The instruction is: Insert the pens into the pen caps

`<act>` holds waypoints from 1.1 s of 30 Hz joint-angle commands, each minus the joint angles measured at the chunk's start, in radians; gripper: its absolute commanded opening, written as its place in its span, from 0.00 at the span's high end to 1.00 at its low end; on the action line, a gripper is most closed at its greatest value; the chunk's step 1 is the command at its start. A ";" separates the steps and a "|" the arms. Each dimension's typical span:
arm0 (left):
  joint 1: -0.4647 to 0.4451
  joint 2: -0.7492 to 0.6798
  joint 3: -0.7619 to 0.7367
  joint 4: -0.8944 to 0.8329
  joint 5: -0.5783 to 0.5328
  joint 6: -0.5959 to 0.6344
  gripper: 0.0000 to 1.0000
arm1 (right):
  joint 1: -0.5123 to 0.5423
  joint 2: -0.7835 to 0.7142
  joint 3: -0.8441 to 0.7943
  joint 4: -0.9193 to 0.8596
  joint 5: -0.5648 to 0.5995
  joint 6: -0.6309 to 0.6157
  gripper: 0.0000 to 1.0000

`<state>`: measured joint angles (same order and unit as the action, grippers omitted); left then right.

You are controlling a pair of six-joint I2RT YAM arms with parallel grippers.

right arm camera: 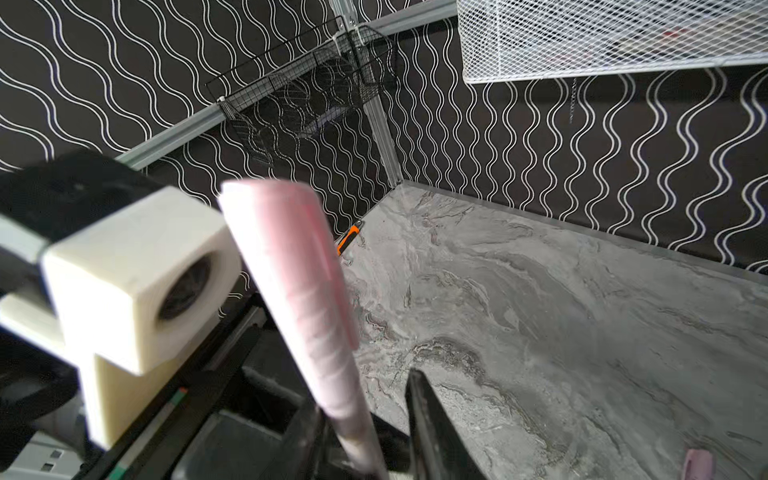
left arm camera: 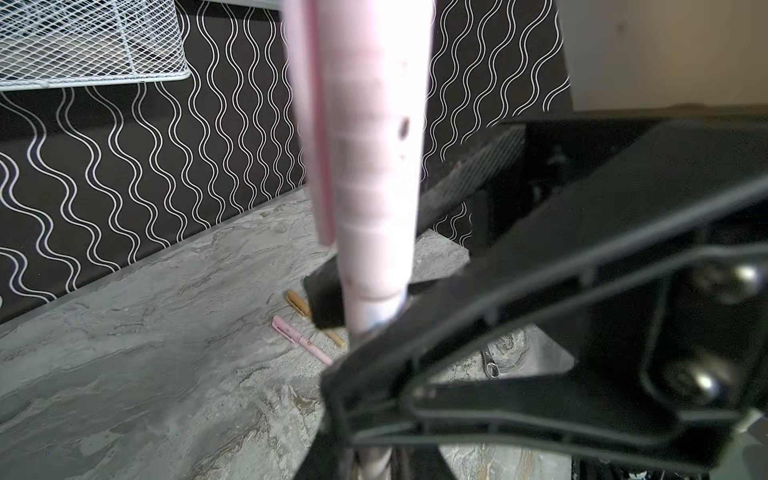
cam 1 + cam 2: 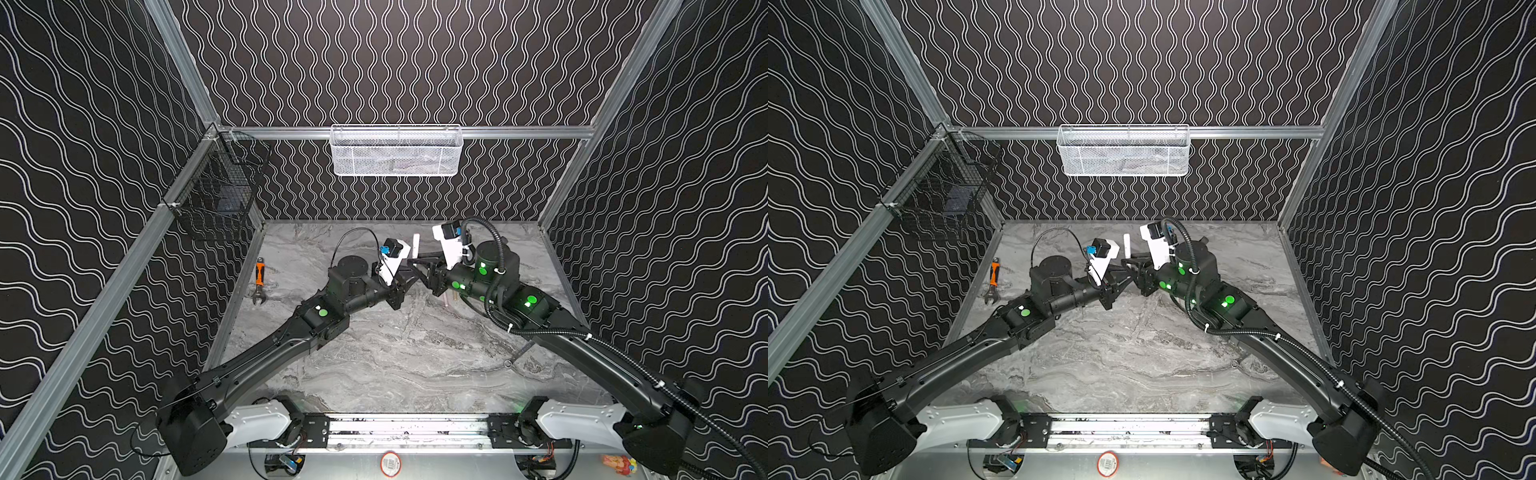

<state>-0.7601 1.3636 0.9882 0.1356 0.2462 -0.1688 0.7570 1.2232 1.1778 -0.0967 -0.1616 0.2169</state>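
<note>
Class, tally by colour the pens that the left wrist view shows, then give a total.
Pink: 2, the held pink pen and the loose pink pen
Gold-tan: 1, the gold-tan pen
Total: 3

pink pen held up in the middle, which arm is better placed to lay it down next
Right, probably: the left gripper is shut on the capped pink pen at its lower end, while the right gripper is about to take it over, still with a gap between one finger and the pen.
</note>
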 commanded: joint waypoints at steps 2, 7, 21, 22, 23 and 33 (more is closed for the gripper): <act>0.000 0.002 0.001 0.045 0.030 -0.015 1.00 | 0.002 0.018 0.013 0.049 -0.012 -0.005 0.80; -0.001 0.013 -0.001 0.059 0.039 -0.032 1.00 | 0.014 0.010 -0.006 0.076 -0.018 0.010 0.90; -0.001 -0.002 -0.026 0.076 -0.017 -0.054 0.23 | 0.005 -0.010 0.012 0.097 0.124 0.061 0.93; -0.001 -0.003 -0.027 0.075 -0.023 -0.052 0.20 | -0.004 -0.008 0.026 0.086 0.135 0.061 0.93; -0.001 -0.004 -0.028 0.072 -0.034 -0.054 0.15 | -0.015 -0.005 0.040 0.073 0.146 0.061 0.93; -0.003 -0.035 -0.018 -0.014 -0.343 -0.080 0.04 | -0.215 0.020 0.052 -0.018 0.087 0.125 0.93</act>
<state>-0.7612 1.3354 0.9619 0.1471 0.0673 -0.2317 0.5838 1.2228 1.2362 -0.0628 -0.0402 0.3008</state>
